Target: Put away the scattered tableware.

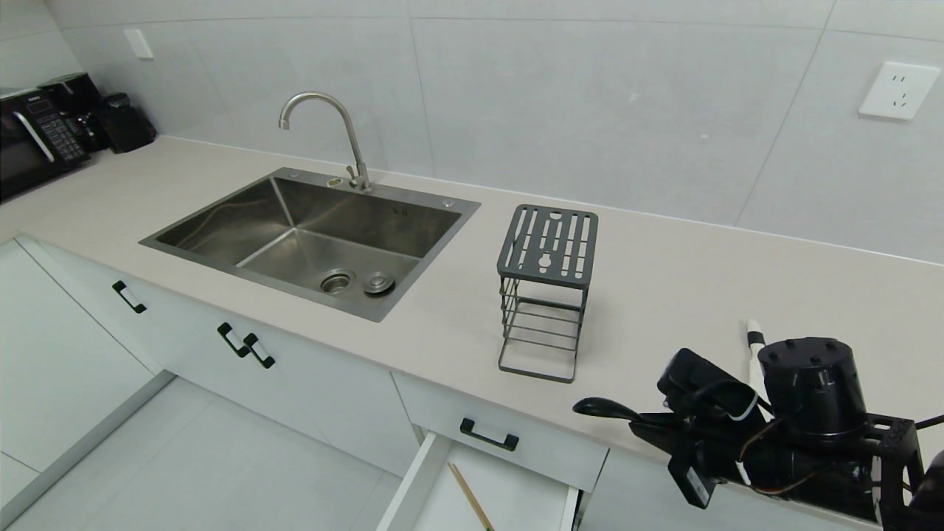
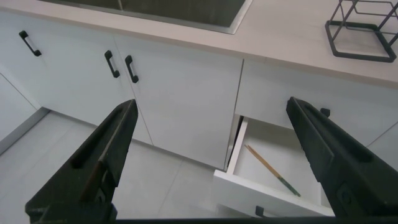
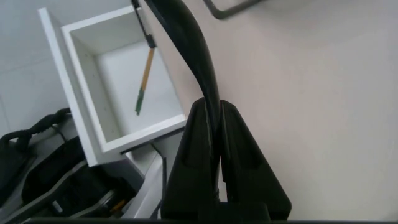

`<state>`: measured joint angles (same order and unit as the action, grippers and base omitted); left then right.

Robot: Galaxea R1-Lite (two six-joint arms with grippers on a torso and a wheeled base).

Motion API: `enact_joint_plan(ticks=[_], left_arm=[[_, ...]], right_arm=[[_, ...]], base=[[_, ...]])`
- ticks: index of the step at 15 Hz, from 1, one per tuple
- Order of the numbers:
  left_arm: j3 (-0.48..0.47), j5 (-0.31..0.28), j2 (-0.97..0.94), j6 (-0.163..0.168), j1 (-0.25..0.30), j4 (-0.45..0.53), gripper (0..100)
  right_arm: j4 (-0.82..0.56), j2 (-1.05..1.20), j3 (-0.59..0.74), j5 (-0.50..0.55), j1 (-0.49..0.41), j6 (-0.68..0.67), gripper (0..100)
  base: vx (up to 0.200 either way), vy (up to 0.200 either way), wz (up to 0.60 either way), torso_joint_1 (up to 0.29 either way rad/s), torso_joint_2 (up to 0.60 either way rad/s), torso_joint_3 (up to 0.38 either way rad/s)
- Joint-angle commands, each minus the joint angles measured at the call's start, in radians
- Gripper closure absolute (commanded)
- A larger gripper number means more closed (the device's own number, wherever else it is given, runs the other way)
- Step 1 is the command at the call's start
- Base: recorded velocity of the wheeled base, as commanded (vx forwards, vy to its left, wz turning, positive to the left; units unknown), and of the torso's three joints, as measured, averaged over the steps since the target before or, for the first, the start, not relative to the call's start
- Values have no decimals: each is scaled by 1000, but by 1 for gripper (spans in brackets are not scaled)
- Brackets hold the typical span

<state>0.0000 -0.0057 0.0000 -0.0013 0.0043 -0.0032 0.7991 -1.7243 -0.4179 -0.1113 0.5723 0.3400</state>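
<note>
My right gripper point(image 1: 666, 423) is shut on the handle of a black spoon point(image 1: 601, 408), held level above the counter's front edge at the right. In the right wrist view the spoon point(image 3: 188, 45) sticks out past the closed fingers point(image 3: 198, 134), its bowl end over the counter beside the open white drawer point(image 3: 79, 59). A wooden chopstick with a green tip point(image 3: 143, 81) lies in that drawer. A white utensil with a black band point(image 1: 753, 345) lies on the counter behind the right arm. My left gripper point(image 2: 211, 163) hangs open and empty in front of the cabinets, facing the drawer point(image 2: 231, 163) and chopstick point(image 2: 272, 169).
A dark wire rack point(image 1: 546, 290) stands on the beige counter point(image 1: 664, 287) right of the steel sink point(image 1: 221, 221) and faucet point(image 1: 335, 125). A black microwave point(image 1: 33, 140) sits far left. Cabinet doors with black handles point(image 1: 245, 345) run below.
</note>
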Motion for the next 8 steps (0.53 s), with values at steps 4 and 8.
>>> enact_joint_plan(ticks=[4,8], left_arm=[[0,0,0,0,0,0,0],[0,0,0,0,0,0,0]], right_arm=[[0,23,5,2,90,2,100],[0,28,-4,-1,159,-49,100]], base=[[0,0,0,0,0,0],[0,0,0,0,0,0]])
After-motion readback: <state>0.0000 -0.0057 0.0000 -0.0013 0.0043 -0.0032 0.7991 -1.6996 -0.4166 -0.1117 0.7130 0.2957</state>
